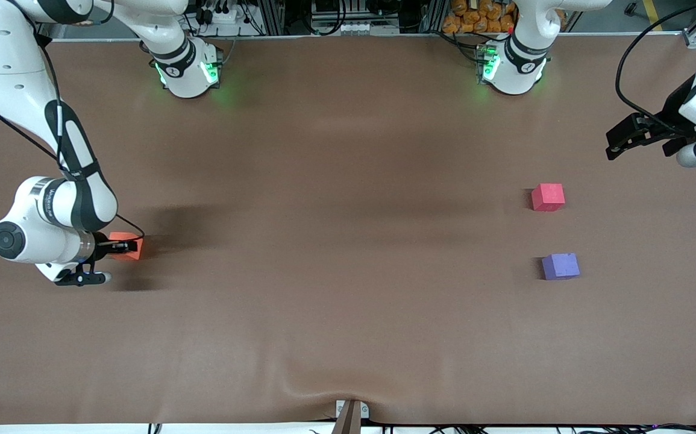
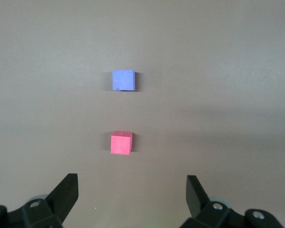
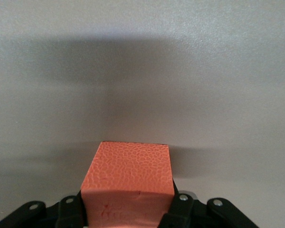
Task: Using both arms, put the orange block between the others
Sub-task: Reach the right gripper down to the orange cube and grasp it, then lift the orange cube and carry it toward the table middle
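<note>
The orange block (image 1: 129, 246) (image 3: 129, 183) sits low at the right arm's end of the table, with my right gripper (image 1: 122, 246) (image 3: 128, 213) shut on its two sides. The red-pink cube (image 1: 548, 197) (image 2: 121, 143) and the purple-blue cube (image 1: 560, 266) (image 2: 123, 80) lie at the left arm's end, the purple-blue one nearer the front camera, with a gap of bare cloth between them. My left gripper (image 1: 616, 141) (image 2: 132, 192) hangs open in the air over the table's left-arm end, apart from both cubes, nothing between its fingers.
A brown cloth (image 1: 335, 241) covers the table and wrinkles near its front edge around a small clamp (image 1: 351, 413). The two arm bases (image 1: 188, 69) (image 1: 513, 66) stand along the table's edge by the robots.
</note>
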You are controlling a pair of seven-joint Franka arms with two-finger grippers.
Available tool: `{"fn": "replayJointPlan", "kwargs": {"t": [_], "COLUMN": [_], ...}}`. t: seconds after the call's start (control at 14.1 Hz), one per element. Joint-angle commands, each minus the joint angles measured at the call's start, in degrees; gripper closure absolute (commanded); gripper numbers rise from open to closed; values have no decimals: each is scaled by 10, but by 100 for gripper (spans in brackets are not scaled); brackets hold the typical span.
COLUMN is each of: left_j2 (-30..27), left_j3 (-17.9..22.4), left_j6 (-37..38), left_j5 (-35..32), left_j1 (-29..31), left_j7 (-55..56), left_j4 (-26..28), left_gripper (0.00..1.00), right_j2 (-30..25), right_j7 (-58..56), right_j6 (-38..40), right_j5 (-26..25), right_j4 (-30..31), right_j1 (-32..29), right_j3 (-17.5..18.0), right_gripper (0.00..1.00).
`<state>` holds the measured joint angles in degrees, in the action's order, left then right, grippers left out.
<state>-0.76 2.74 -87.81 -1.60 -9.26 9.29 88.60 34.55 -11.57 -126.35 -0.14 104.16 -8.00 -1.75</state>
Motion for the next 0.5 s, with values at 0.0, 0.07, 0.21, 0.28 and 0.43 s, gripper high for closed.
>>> {"fn": "replayJointPlan", "kwargs": {"t": [0.0, 0.07, 0.21, 0.28, 0.43], "left_j2": [3, 3, 3, 3, 2], "left_j3": [-2, -2, -2, -2, -2], "left_j6": [10, 10, 10, 11, 11], "left_j5": [-9, -8, -8, -8, -8], "left_j1": [2, 1, 2, 2, 2], "left_j7": [4, 4, 4, 4, 4], "left_j4": [-10, -10, -10, -10, -10], "left_gripper": [0, 0, 0, 0, 0], "right_j2": [-5, -11, -33, -43, -72], "right_j7": [-7, -6, -6, -7, -8], "right_j6": [20, 36, 76, 91, 127], "right_j5": [-6, -6, -6, -6, -7], "right_j4": [3, 0, -14, -23, -36], "right_j1": [-10, -4, -1, 3, 11], "right_j3": [7, 7, 8, 8, 10], "right_gripper": [100, 100, 100, 100, 100]}}
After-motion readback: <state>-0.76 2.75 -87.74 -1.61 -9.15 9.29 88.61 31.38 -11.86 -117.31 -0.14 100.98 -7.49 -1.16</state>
